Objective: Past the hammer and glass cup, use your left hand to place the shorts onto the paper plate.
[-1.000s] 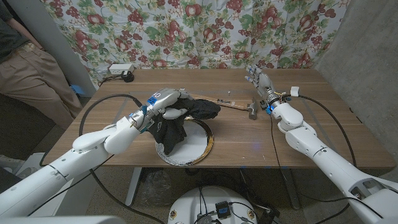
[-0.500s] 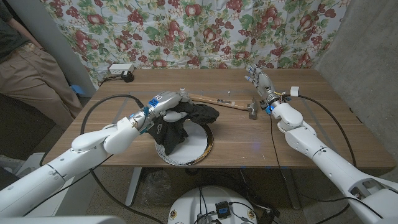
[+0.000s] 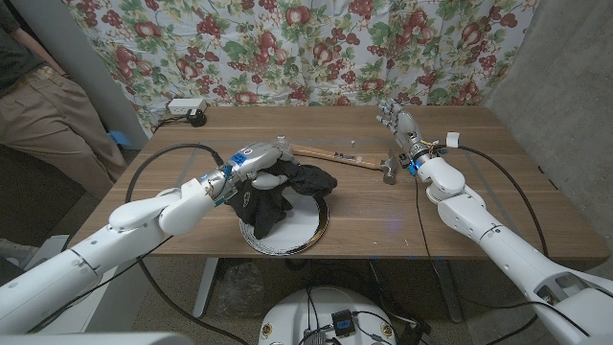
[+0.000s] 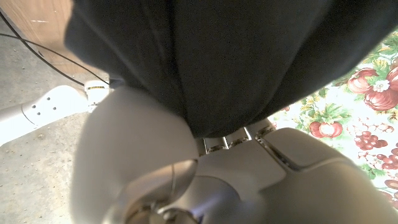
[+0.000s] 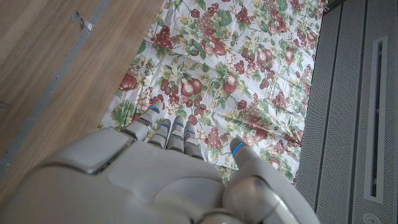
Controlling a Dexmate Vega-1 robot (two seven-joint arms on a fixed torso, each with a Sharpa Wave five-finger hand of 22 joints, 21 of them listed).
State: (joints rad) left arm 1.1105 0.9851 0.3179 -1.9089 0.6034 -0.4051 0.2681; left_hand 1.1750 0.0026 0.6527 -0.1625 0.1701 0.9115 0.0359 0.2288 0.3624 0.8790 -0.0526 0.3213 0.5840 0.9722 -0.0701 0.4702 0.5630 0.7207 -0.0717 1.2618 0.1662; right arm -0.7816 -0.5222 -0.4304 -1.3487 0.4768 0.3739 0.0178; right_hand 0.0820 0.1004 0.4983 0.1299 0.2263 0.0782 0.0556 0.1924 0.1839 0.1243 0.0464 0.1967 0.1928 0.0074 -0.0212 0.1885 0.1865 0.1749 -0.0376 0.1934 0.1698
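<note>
In the head view my left hand (image 3: 251,161) grips the black shorts (image 3: 278,192), which drape down over the paper plate (image 3: 306,228) with its dark rim near the table's front edge. The left wrist view has the shorts (image 4: 205,56) hanging dark right over my left hand (image 4: 186,174). The hammer (image 3: 350,161) lies just behind the plate, its head towards my right hand (image 3: 397,126). That hand stands at the back right with its fingers up and nothing in it, and the right wrist view looks along its fingers (image 5: 165,134). I see no glass cup.
A power strip (image 3: 187,108) with cables lies at the table's back left corner. A black cable (image 3: 168,153) loops across the left side. A person (image 3: 38,96) stands beyond the table's left end. A floral cloth (image 3: 316,48) hangs behind the table.
My left hand has lowered a little and the shorts have settled and spread wider over the plate. My right hand has stayed in place.
</note>
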